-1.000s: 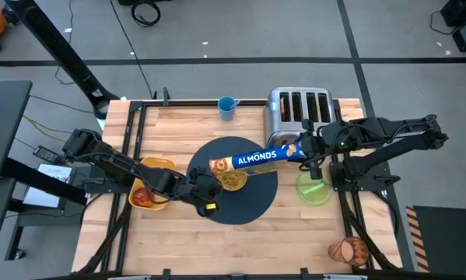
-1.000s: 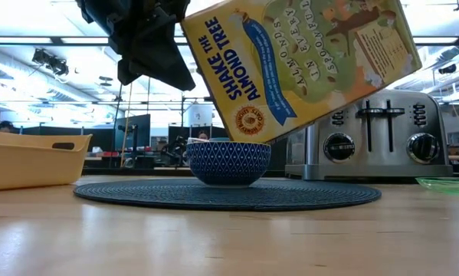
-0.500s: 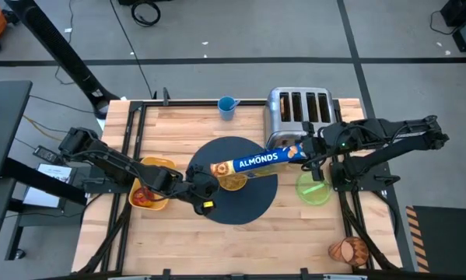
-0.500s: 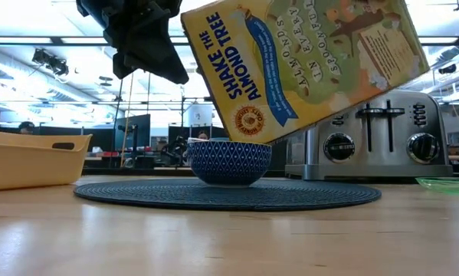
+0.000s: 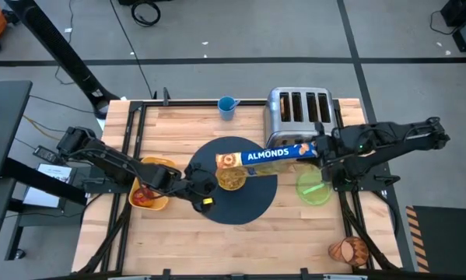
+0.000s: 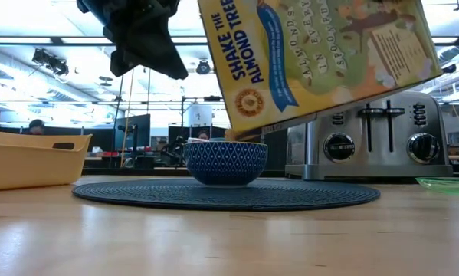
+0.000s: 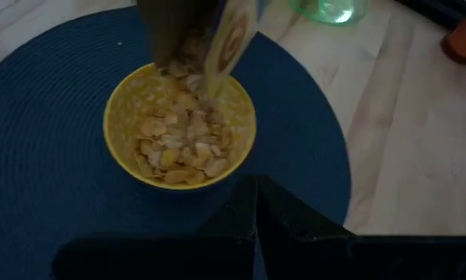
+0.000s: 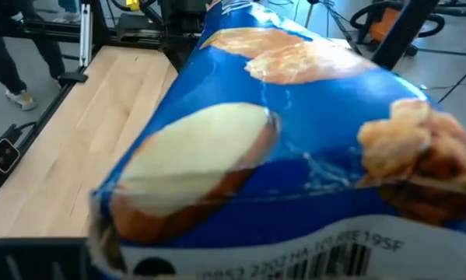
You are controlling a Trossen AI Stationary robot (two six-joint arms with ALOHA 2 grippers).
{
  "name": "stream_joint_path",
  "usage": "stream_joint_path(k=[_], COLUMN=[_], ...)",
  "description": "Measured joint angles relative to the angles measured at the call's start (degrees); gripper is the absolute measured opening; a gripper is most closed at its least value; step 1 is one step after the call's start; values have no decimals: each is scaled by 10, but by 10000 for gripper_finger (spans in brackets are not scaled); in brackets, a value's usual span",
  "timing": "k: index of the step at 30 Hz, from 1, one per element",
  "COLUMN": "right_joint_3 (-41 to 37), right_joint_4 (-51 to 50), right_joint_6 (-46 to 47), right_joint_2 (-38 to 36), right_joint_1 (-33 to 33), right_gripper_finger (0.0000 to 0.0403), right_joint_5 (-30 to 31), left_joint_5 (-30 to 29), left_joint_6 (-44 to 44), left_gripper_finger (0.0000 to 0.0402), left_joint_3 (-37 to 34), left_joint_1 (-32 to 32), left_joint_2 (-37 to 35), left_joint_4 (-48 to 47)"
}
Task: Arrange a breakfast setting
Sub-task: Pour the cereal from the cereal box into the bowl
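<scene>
Right tool [image 5: 320, 152] grips cereal box [image 5: 268, 154] — tilted over bowl [image 5: 233, 178] on mat [image 5: 240, 206]; left tool [image 5: 205, 187] just beside bowl, prob. closed — empty.

A grey floor [image 5: 240, 31] surrounds the wooden table [image 5: 178, 128]; beyond the table, ceiling strip lights [image 6: 30, 40] glow over distant desks.

Blue-and-yellow cereal box [image 5: 268, 154], yellow bowl [image 7: 180, 128] patterned blue outside, dark blue mat [image 5: 248, 205].
</scene>
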Motion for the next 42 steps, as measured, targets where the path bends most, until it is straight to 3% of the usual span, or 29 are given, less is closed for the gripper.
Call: stream_joint_path(k=[23,42], right_joint_3=[-173,-280], right_joint_4=[128,232], right_joint_6=[60,61], right_joint_2=[-163,-249], right_joint_1=[0,0], right_gripper_finger=[144,140], right_joint_5=[24,18], left_joint_5=[-6,-18], left_joint_6=[-2,33], left_gripper_finger=[9,9], left_joint_3=[0,0], left_joint_1=[6,27], left_joint_2=[-30,-33], left_joint_4=[-9,20])
